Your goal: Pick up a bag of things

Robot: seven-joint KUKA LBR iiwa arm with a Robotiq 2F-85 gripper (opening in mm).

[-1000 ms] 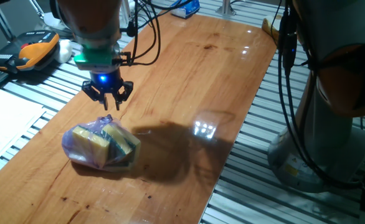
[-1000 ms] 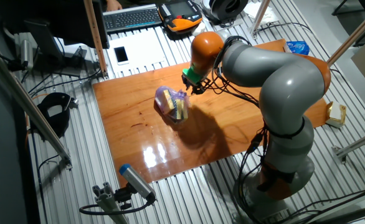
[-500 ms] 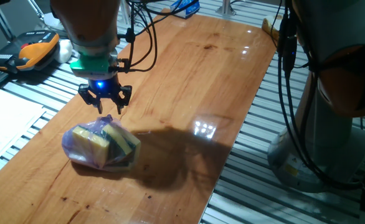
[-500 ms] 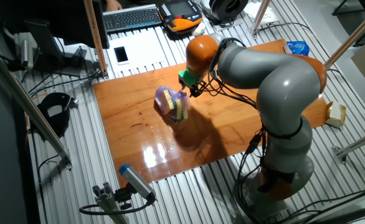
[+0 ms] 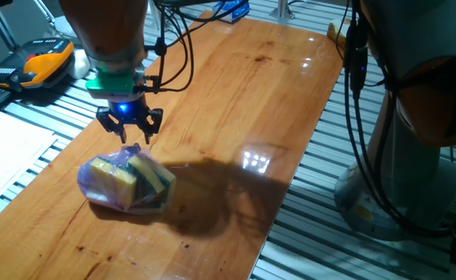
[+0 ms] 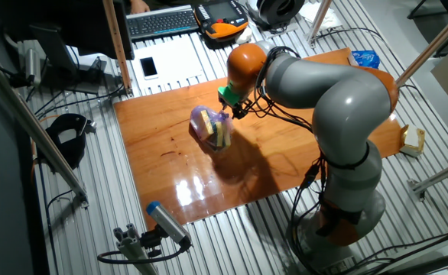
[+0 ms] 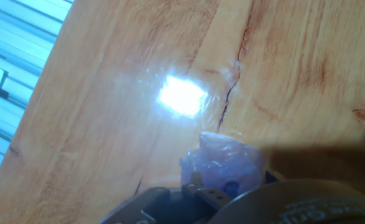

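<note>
I see a glossy varnished wooden desk with glare patches. The thin, crinkled translucent purple plastic bag shows matt yellow sponge blocks. Around it lies ribbed metal decking.

Glossy wooden table — ribbed metal bench beneath.

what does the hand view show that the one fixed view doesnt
Only the hand view shows, close up, the bag's puckered purple top at the frame's lower edge, plus a dark crack in the wood and the glare beside it.

Only the one fixed view shows the yellow-and-green sponges inside the bag, the gripper above its top, and the orange-and-black device off the tabletop.

Both show the wooden tabletop and the bag.
</note>
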